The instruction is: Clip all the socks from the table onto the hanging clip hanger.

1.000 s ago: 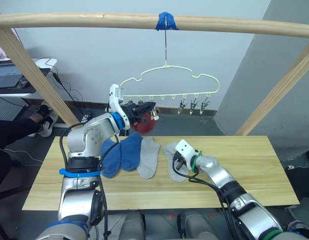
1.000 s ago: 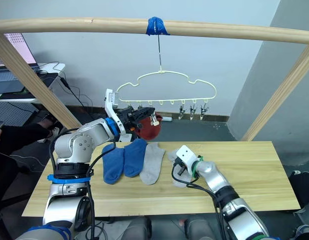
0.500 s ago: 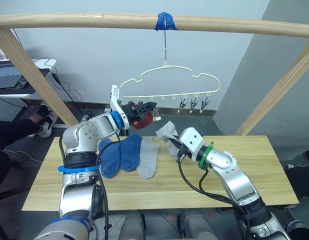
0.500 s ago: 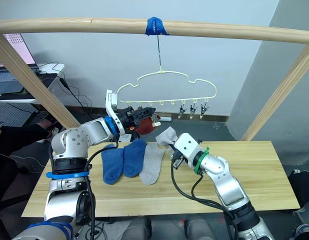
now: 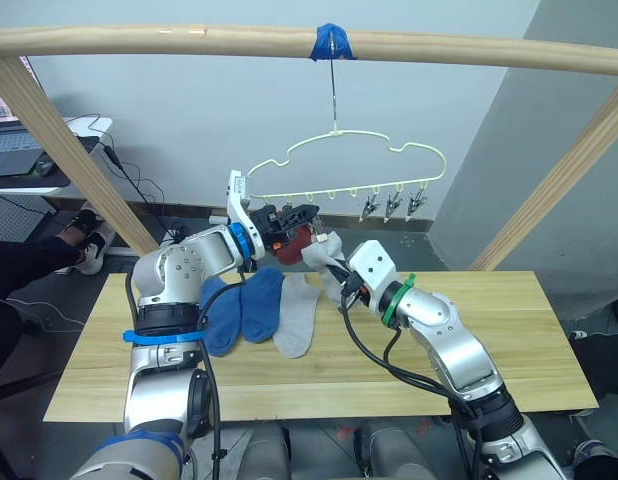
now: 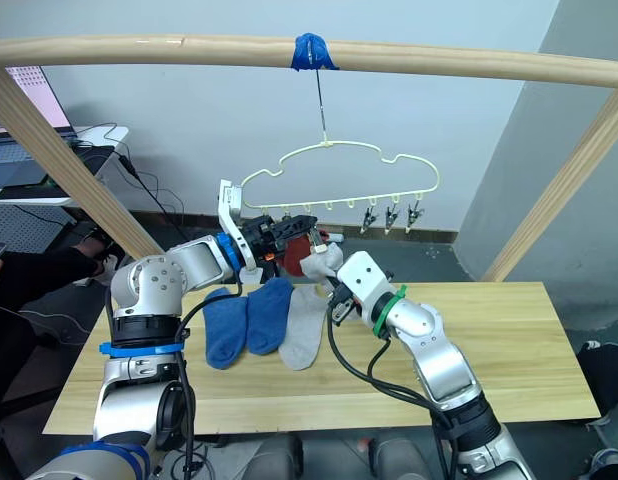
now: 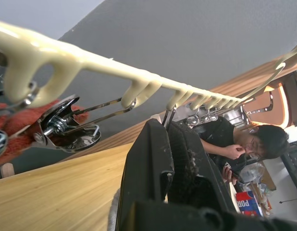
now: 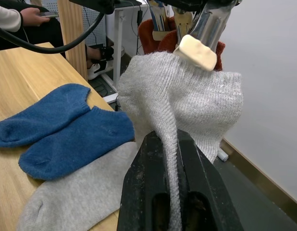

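Observation:
The pale clip hanger [image 5: 337, 158] hangs by its hook from a taped rail, with three empty silver clips [image 5: 389, 207] at its right end. My left gripper [image 5: 305, 213] is shut on one clip [image 7: 166, 117] of the hanger's left part. Rust red socks [image 5: 296, 238] hang just below it, held by a neighbouring clip [image 7: 62, 127]. My right gripper [image 5: 336, 274] is shut on a light grey sock [image 8: 187, 101], lifted off the table [image 5: 489, 330] up against the red socks. Two blue socks [image 5: 239, 308] and another grey sock [image 5: 296, 318] lie flat on the table.
A thick wooden rail [image 5: 189, 40] with blue tape spans the top, and slanted wooden posts [image 5: 59, 135] stand on both sides. A small desk with a laptop [image 5: 24, 150] and a seated person [image 5: 29, 262] are at the far left.
My right gripper has lifted the grey sock off the table, up and to the left, toward the left gripper. The hanger has swung slightly to the right.

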Tool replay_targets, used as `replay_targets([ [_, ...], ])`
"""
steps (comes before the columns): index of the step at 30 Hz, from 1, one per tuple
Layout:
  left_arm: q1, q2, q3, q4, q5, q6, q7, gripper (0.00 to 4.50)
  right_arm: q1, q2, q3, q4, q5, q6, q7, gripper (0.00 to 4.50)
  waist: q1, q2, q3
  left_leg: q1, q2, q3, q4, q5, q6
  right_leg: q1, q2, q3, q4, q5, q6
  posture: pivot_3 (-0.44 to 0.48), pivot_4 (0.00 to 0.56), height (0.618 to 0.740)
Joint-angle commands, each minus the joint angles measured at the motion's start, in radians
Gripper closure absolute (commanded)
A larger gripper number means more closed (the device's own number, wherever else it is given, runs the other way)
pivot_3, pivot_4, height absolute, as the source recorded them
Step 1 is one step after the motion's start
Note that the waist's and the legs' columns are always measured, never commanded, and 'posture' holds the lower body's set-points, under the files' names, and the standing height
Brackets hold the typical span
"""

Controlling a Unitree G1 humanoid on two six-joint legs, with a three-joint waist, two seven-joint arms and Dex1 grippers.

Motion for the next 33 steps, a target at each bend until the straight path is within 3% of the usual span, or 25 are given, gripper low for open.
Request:
replay_targets([
  [1, -0.005, 0.004, 0.005, -0.002, -0.009, 0.005, 0.004, 4.5, -0.016, 0.008, -0.014, -0.014, 0.027, -0.01, 0.002, 4.47, 0.0, 0.0, 0.0, 0.0, 0.0, 0.0, 0.0, 0.0, 0.0, 0.0, 0.0, 0.0, 0.0, 0.0, 0.0, -0.012, 0.144, 0.74],
  [26, 0.012, 0.013, -0.067, -0.028, 0.036, -0.075, -0.056, 4.5, -0.08, 0.051, -0.042, -0.019, 0.059, 0.03, -0.04, 4.47, 0.0, 0.0, 0.0, -0.001, 0.0, 0.0, 0.0, 0.0, 0.0, -0.001, 0.0, 0.0, -0.001, 0.0, 0.0, -0.019, 0.144, 0.74],
  [33, 0.026, 0.048, -0.055, -0.05, 0.019, -0.076, -0.093, 2.26, -0.072, 0.053, -0.049, -0.004, 0.065, 0.033, -0.039, 4.5, 0.0, 0.0, 0.0, -0.002, 0.0, 0.0, -0.001, 0.0, 0.0, -0.002, 0.0, 0.0, -0.001, 0.001, -0.002, -0.014, 0.142, 0.74],
])
